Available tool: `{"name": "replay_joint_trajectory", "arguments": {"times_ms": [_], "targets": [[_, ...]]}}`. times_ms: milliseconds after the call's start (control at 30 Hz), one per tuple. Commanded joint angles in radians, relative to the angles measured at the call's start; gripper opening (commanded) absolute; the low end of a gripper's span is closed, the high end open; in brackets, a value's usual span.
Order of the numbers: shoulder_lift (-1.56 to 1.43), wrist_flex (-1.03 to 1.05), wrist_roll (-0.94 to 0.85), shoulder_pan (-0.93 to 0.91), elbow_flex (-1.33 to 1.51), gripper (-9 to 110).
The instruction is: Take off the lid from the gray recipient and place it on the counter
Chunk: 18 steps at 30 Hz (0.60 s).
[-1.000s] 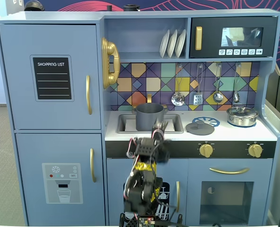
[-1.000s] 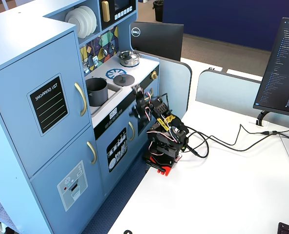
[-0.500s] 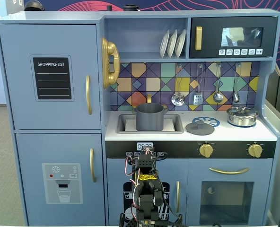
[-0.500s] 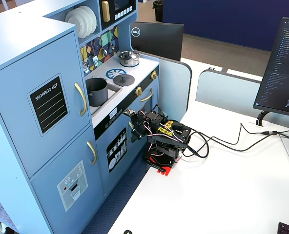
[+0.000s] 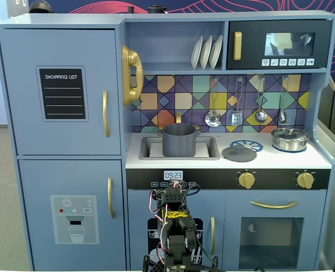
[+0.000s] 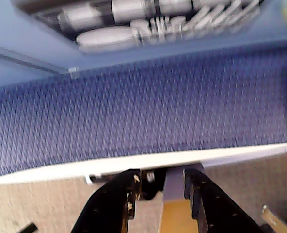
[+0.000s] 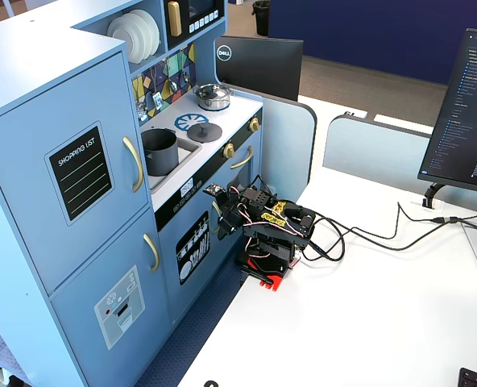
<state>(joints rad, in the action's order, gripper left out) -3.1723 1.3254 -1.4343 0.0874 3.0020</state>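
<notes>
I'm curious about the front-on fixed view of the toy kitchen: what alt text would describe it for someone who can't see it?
A blue toy kitchen: an open gray pot stands in the sink, and its flat dark-gray lid lies on the white counter beside a shiny steel pot. A small robot arm sits folded low in front.

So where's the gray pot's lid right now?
In a fixed view the lid lies flat on the white counter, just right of the sink holding the open gray pot and left of the steel pot.

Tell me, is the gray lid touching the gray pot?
Apart. In a fixed view the lid lies on the counter, right of the open pot in the sink, white worktop showing between them.
</notes>
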Motion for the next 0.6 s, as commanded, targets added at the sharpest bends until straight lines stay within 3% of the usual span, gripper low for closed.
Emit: {"name": "replay_joint_trajectory", "arguments": {"times_ms": [0, 167, 567], "targets": [[-0.005, 0.183, -0.029, 0.015, 0.000, 1], [-0.006, 0.206, -0.107, -0.057, 0.000, 2], [-0.006, 0.206, -0.092, -0.066, 0.000, 4]]}}
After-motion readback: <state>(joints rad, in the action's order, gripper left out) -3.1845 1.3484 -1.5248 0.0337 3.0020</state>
